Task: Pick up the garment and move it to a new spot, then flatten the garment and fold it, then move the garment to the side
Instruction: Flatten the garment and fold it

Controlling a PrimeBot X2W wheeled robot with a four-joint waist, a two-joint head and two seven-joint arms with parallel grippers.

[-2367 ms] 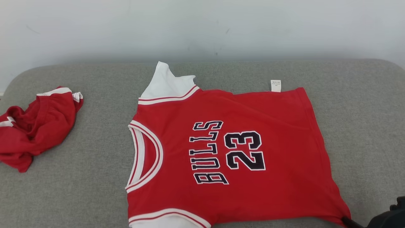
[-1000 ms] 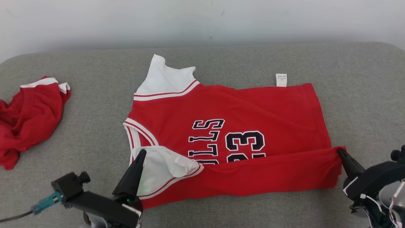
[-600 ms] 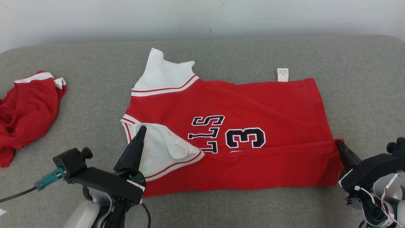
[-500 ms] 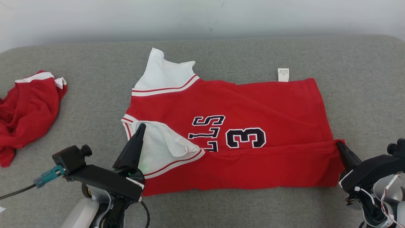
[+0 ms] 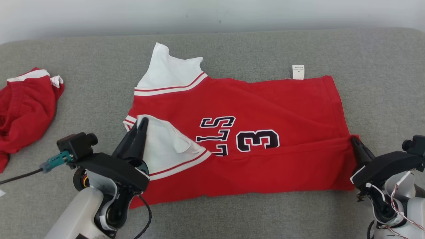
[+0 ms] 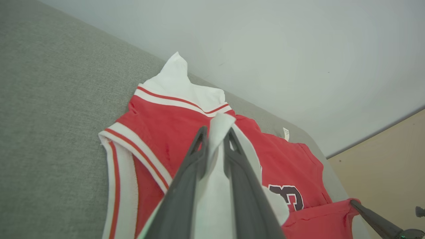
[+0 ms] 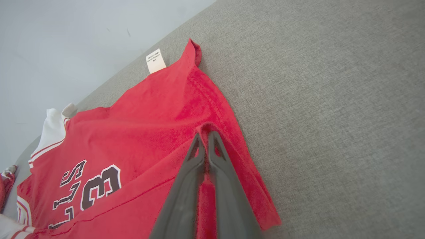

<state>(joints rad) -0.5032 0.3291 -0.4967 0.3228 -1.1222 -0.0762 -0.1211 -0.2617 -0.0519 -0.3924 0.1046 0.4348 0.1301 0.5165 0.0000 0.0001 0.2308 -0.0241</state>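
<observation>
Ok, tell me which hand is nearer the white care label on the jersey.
Right. The right hand pinches the jersey at its hem end, where the care label sits; the left hand grips the white sleeve at the opposite end.

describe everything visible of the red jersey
The red jersey lies on the grey cushion: soft knit, white sleeves, striped trim, dark lettering and a 3, white label at its far edge. Its near edge is folded over the front, the left gripper pinching a sleeve, the right gripper the hem corner.
</observation>
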